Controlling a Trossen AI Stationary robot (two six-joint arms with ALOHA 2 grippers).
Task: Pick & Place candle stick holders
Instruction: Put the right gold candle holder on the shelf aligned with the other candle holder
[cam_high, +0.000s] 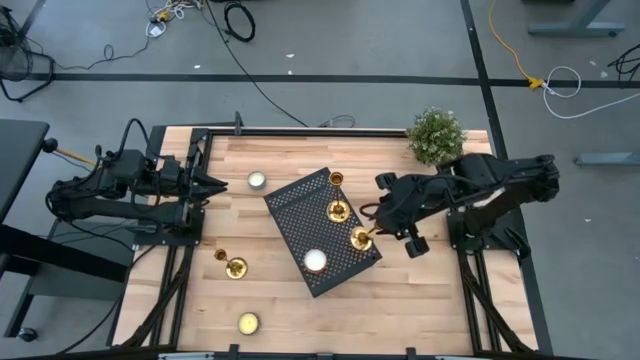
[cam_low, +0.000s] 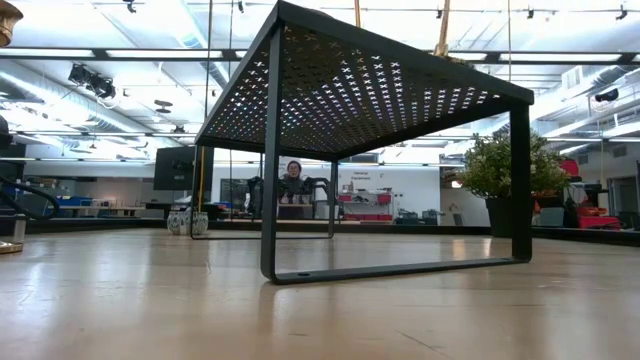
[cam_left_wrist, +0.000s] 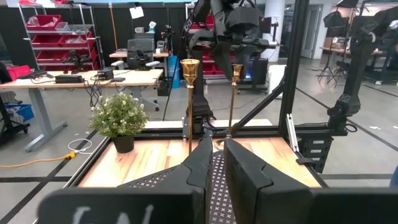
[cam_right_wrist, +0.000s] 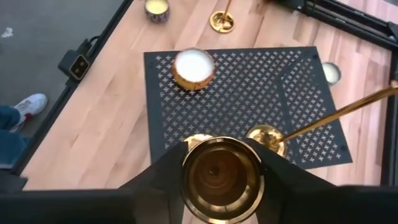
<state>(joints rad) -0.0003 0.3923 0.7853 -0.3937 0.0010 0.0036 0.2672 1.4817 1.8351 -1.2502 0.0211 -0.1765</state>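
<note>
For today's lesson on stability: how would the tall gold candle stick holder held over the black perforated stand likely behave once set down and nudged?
The candle stick holder in the right gripper looks top-heavy: thin stem, small cup, so probably apt to tip. Its polished metal looks slippery. Its round base might roll if it falls on the black perforated stand.

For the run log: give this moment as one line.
right tool: shut on candle stick holder, over black perforated stand | second holder: on stand | third holder: on table | left tool: shut, waiting at left edge

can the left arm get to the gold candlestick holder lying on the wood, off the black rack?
Probably yes. The brass candlestick holder lies on bare wood on the left gripper's side, with nothing between; the right gripper is busy holding another holder on the black perforated rack.
</note>
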